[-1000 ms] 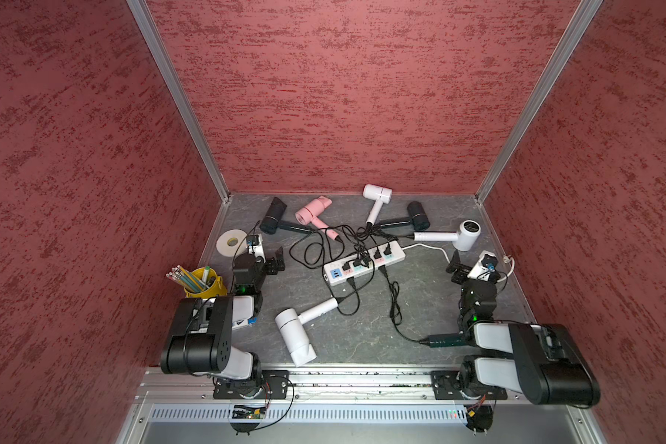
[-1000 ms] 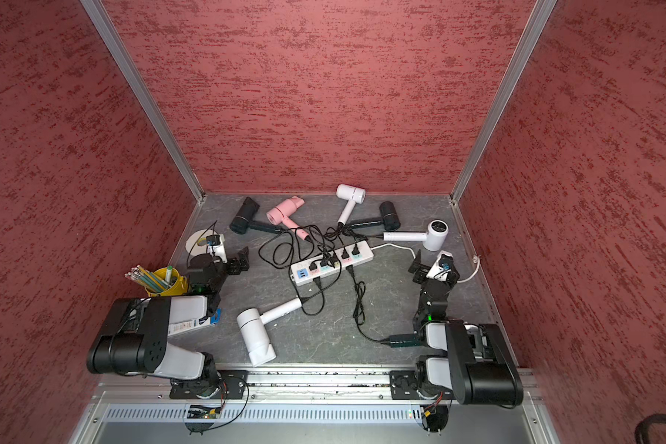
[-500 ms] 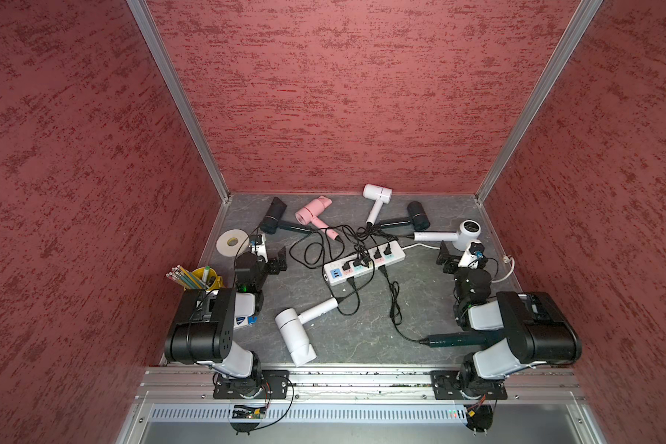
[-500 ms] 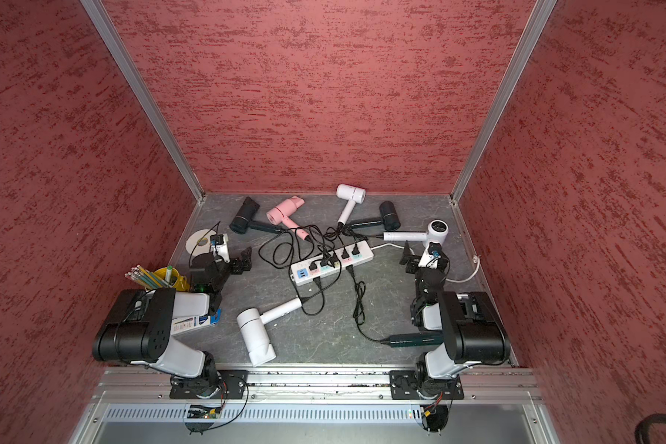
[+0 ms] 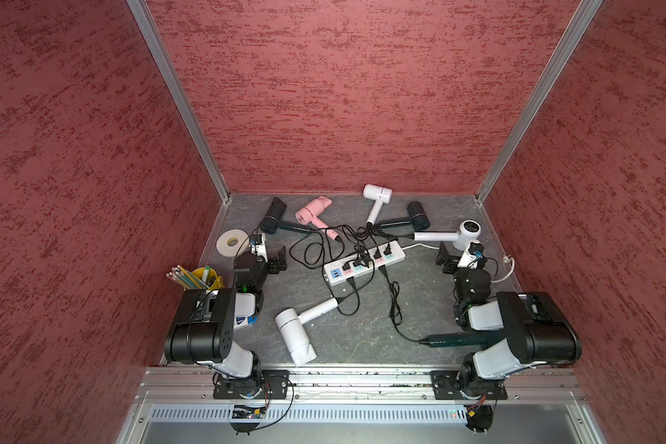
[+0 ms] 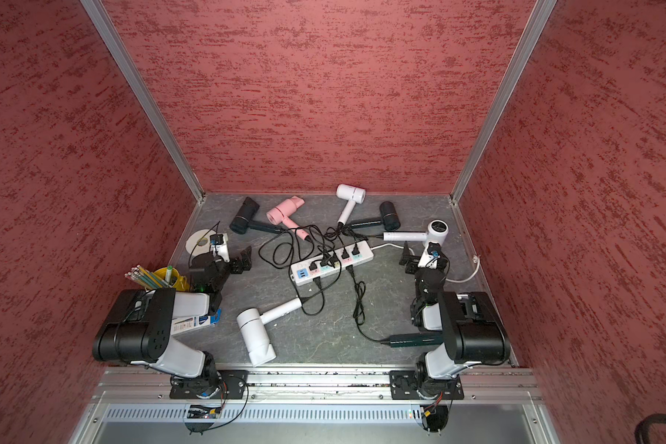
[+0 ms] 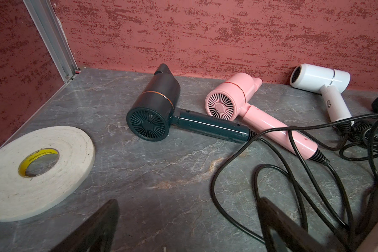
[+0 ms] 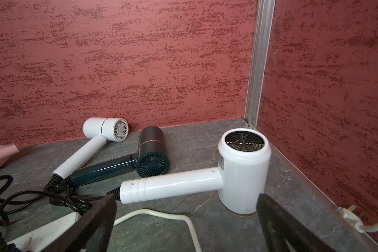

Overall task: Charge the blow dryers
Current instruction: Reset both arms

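Both tools are empty. Left gripper (image 5: 279,260): jaws spread, nothing between them, low beside the tape (image 5: 231,242), camera facing the left black dryer (image 7: 153,104) and pink dryer (image 7: 229,98). Right gripper (image 5: 446,258): also spread wide, just beside the upright white dryer (image 8: 244,170), apparently not touching it.

The layout makes sense. The strip (image 5: 364,263) sits mid-table and the dryers fan around it, most handles aimed inward so the thin cords reach the sockets.
- **Back wall:** those first two, then the rear white dryer (image 5: 377,192) and right black dryer (image 5: 416,219).
- **Right rear corner:** the upright white dryer stands on its barrel end, grille up.
- **Near the rail:** the front white dryer (image 5: 295,338) and green dryer (image 5: 454,340), the green one partly under the right arm. Their cords make the long runs to the strip's near side.

Several black plugs sit in the strip. I can't tell if all seven are seated because the tangle hides the count. My read is that most or all are plugged in. The main risk is fingers snagging the cord loops lying close to either gripper.
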Robot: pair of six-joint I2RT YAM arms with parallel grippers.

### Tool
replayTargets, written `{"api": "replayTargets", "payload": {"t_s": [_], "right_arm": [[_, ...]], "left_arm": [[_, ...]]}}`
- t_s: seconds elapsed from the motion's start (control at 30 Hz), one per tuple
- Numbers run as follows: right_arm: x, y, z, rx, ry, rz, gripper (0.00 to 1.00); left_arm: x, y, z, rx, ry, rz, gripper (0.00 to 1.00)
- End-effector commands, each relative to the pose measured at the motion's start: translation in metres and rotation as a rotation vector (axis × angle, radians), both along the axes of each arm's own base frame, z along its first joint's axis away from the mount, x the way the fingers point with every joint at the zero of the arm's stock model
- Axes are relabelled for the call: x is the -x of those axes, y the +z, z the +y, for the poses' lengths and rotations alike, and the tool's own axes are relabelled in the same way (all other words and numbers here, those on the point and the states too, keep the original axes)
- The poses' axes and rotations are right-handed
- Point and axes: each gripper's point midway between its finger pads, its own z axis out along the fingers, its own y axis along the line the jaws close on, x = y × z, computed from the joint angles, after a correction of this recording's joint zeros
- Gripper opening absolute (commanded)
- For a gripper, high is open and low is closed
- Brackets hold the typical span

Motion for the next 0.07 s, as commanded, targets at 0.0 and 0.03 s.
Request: {"api": "replayTargets", "payload": {"t_s": [0.0,0.03], "right_arm": [[-0.0002,-0.0012,0.0009,0.011,0.011,0.008,1.0],[0.0004,-0.0007,0.0011,0.011,0.012,0.007,1.0]], "left_arm": [[-0.0038,0.0093,-0.0009,-0.008,-0.012,-0.032,1.0],[-0.0038,0.0094,-0.0009,-0.008,-0.012,-0.032,1.0]]}}
